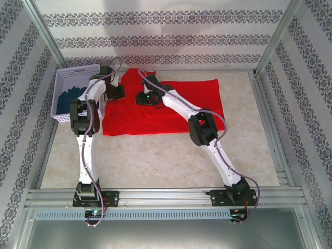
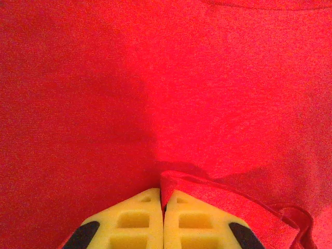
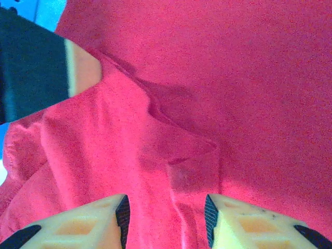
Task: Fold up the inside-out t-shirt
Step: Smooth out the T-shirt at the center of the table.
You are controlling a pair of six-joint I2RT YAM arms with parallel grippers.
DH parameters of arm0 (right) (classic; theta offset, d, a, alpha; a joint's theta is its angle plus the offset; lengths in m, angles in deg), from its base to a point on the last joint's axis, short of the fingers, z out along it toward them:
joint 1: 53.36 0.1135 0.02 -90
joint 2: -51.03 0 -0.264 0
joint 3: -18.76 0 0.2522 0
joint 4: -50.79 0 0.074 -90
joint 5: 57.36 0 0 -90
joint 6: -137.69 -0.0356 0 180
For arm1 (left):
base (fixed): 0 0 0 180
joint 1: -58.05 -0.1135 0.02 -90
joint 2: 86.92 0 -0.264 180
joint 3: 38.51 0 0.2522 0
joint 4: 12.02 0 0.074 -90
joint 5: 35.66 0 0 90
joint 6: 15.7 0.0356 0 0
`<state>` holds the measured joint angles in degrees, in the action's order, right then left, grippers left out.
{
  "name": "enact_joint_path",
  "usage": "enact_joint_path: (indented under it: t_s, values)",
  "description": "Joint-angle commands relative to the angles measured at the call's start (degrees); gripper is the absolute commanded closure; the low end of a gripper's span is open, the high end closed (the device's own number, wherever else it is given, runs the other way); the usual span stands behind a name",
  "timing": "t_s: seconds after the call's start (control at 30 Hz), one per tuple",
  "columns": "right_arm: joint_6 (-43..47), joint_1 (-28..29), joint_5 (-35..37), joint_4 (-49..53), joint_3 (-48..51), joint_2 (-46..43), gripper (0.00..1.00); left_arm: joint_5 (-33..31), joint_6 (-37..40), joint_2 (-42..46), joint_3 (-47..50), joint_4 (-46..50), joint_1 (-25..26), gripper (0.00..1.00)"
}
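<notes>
Inspection finding: the red t-shirt (image 1: 171,111) lies on the table (image 1: 155,161) just to the right of the basket (image 1: 61,93), and is bunched at its far corner on the basket side, where both arms are working. The left gripper (image 2: 164,199) has its jaws shut tight on a thin ridge of the t-shirt's cloth, at the part nearest the basket. The right gripper (image 3: 166,207) has its jaws part-way apart over a wrinkled fold a little farther from the basket, holding nothing. Risks noted — the left hold takes in only a narrow lip of fabric, so a quick pull away from the basket could slip it free and leave the fold short. With one side held and the other loose, any drag would likely skew the cloth and set the crease crooked. The raised ridge under the right gripper may catch as that arm lifts and pull a layer out of place. The left arm also works close beside the basket — a wide swing could knock it.
</notes>
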<state>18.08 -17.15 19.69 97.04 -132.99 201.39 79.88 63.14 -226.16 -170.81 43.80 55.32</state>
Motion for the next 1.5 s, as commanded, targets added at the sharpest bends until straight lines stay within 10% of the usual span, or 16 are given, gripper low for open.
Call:
enact_joint_path:
  t_s: [0.0, 0.6, 1.47]
  values:
    - [2.6, 0.8, 3.1, 4.2, -3.0, 2.6, 0.54, 1.1, -0.6, 2.0, -1.0, 1.1, -0.7, 0.94]
    - [3.9, 2.9, 11.7, 13.8, -16.0, 10.0, 0.60, 1.7, -0.6, 2.5, 0.5, 0.4, -0.8, 0.94]
    - [-3.5, -2.2, 7.0, 6.3, -5.9, 3.9, 0.72, 0.9, -0.6, -0.7, -3.9, 2.4, -1.5, 0.91]
